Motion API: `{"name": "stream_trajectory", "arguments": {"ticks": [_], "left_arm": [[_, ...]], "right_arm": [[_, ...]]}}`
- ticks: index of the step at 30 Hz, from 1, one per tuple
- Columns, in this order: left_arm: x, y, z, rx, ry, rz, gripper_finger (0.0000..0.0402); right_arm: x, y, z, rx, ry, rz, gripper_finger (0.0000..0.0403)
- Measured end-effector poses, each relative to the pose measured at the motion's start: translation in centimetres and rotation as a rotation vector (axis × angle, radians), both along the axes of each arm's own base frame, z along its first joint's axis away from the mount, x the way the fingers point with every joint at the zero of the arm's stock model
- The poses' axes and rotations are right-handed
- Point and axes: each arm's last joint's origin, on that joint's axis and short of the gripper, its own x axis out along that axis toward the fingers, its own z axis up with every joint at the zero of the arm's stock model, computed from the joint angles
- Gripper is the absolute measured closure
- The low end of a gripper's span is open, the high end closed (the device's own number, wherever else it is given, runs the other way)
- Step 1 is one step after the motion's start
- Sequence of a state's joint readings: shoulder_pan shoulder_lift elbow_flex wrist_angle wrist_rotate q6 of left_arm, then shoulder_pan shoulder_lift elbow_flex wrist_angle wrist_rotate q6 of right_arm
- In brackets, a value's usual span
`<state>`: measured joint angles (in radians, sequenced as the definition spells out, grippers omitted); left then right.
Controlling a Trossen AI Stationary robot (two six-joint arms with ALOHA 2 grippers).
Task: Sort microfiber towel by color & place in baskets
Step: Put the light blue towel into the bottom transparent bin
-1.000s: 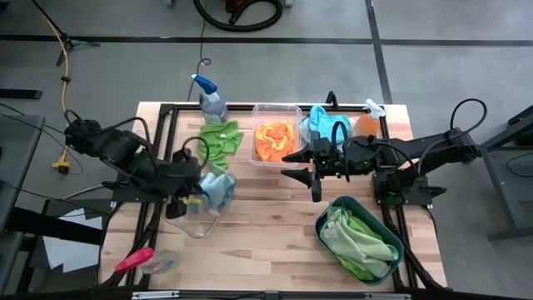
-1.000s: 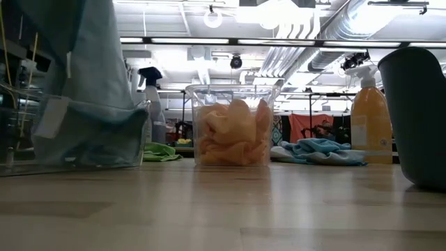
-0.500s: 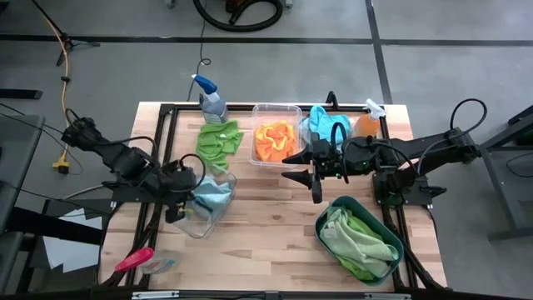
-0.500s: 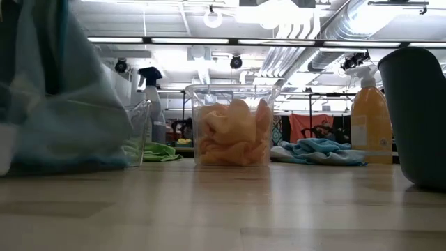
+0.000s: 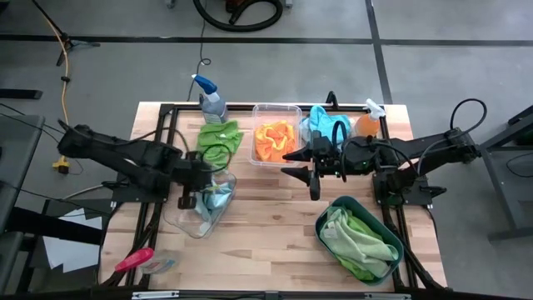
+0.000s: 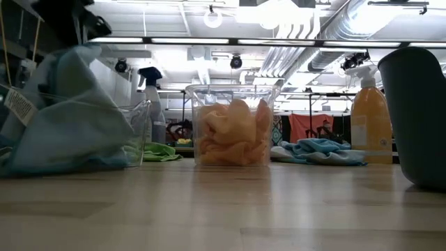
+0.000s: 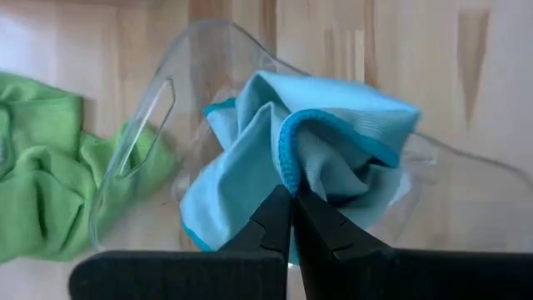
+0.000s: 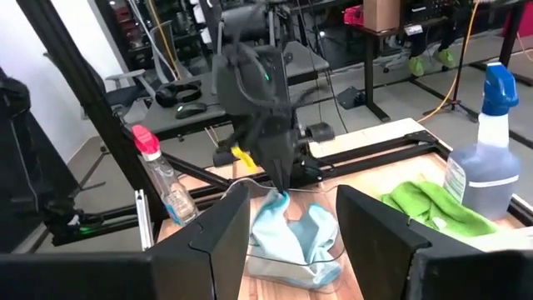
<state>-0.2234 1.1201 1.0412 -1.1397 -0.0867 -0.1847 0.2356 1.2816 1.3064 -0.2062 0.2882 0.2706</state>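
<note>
Light blue fuzzy microfiber towel (image 7: 291, 167) pinched by clenched left claw (image 7: 291, 218) over clear shallow rounded dish (image 5: 187, 218), table's 9 o'clock. Right claw (image 5: 301, 175) parted, empty, near centre.

No legible text, brand or number is shown; the white tag (image 6: 21, 106) on the light blue towel (image 6: 66, 118) cannot be read.

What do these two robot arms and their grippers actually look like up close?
Both arms are black and jointed, with black cables looping along them. The left gripper ends in two slim, dark, tapered fingers on a flat black bar. The right gripper has two dark, tapered fingers. Seen from the right wrist, the left arm's wrist carries a small yellow part.
</note>
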Motion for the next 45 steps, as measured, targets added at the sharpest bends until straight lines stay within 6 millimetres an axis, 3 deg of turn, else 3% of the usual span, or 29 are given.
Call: {"name": "stream_trajectory", "arguments": {"ticks": [6,14,18,23,32,45], "left_arm": [[1.6,0.1,-3.3,0.021,0.077,-0.071,0.0401],[1.0,-0.1,-10.0,-0.047,0.098,-0.078,0.0402],[2.0,0.1,-10.6,-0.021,0.113,-0.077,0.0401],[2.9,-0.2,-12.6,0.013,0.131,-0.207,0.0401],[3.7,-0.4,-16.0,0.012,0.300,-0.279,0.0400],[4.0,-0.4,-15.5,0.004,0.248,-0.237,0.0392]], "right_arm": [[0.0,0.0,0.0,0.027,-0.002,-0.005,0.0226],[0.0,0.0,0.0,0.053,-0.003,-0.010,0.0226],[0.0,0.0,0.0,0.052,-0.004,-0.017,0.0226],[0.0,-0.1,0.0,0.045,-0.006,-0.057,0.0226],[-0.1,-0.2,-0.3,0.050,0.021,-0.059,0.0226],[-0.1,-0.2,-0.4,0.043,0.036,-0.059,0.0226]]}}
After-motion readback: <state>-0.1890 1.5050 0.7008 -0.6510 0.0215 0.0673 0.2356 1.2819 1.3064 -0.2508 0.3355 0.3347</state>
